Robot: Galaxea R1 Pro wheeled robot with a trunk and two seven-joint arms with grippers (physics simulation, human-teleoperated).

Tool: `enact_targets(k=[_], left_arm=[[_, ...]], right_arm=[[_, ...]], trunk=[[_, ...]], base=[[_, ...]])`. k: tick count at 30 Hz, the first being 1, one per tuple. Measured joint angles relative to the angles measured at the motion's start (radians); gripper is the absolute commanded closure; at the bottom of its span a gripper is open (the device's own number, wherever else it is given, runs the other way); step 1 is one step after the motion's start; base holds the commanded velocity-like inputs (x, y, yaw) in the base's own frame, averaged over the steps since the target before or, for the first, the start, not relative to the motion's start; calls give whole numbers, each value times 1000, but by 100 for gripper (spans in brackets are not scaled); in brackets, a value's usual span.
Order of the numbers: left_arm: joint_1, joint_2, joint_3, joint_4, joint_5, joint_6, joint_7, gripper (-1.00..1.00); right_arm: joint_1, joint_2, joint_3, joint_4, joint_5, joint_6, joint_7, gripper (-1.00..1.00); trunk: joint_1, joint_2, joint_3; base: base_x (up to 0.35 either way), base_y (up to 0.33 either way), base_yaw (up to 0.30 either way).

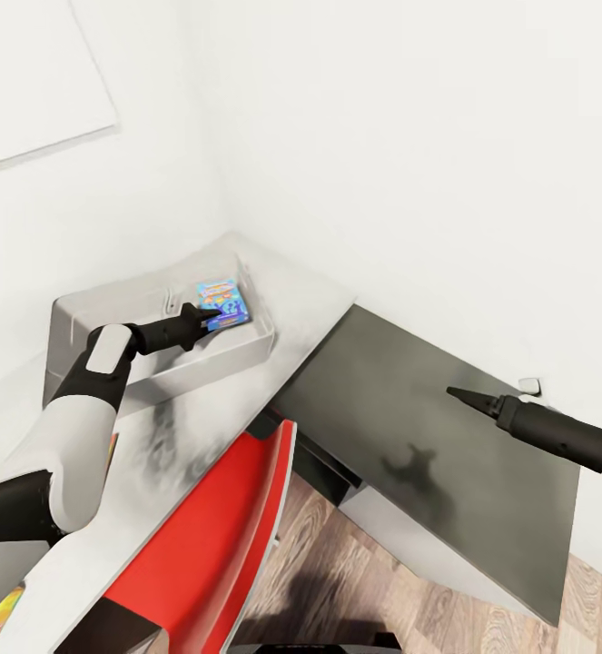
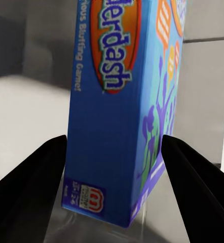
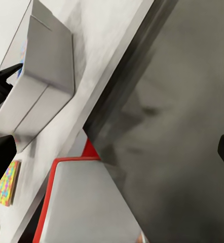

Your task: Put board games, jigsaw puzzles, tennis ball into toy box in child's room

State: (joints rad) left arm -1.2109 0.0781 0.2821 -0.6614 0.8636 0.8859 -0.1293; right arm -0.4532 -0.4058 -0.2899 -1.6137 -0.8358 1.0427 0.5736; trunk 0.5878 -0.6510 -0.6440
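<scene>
Left hand (image 1: 212,318) over the grey toy box (image 1: 246,350) on the desk (image 1: 310,300), fingers closed on either side of the blue game box (image 2: 122,111), apparently clamping it. Could tip or catch the low wall: glossy cardboard, standing on edge. Right hand (image 1: 453,392) idle above the dark cabinet (image 1: 446,445); grip impossible to tell.
</scene>
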Motion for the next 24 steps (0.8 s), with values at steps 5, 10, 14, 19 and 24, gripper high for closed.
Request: enact_targets(k=[5, 10, 14, 19, 24], left_arm=[[-1, 5, 0, 0, 0, 1, 1, 100], [-2, 8, 1, 0, 0, 1, 1, 100], [-3, 10, 0, 0, 0, 1, 1, 100], [-3, 11, 0, 0, 0, 1, 1, 100], [-3, 11, 0, 0, 0, 2, 1, 100]], right_arm=[[0, 0, 0, 0, 0, 0, 0, -100], [0, -1, -1, 0, 0, 0, 1, -100], [4, -3, -1, 0, -2, 0, 6, -100], [16, -20, -3, 0, -4, 0, 30, -100], [22, -35, -3, 0, -5, 0, 65, -100]], trunk=[[0, 0, -7], [0, 0, -14], [0, 0, -20], [0, 0, -26], [0, 0, -29]], base=[[0, 0, 0], [0, 0, 0], [0, 0, 0], [0, 0, 0], [0, 0, 0]])
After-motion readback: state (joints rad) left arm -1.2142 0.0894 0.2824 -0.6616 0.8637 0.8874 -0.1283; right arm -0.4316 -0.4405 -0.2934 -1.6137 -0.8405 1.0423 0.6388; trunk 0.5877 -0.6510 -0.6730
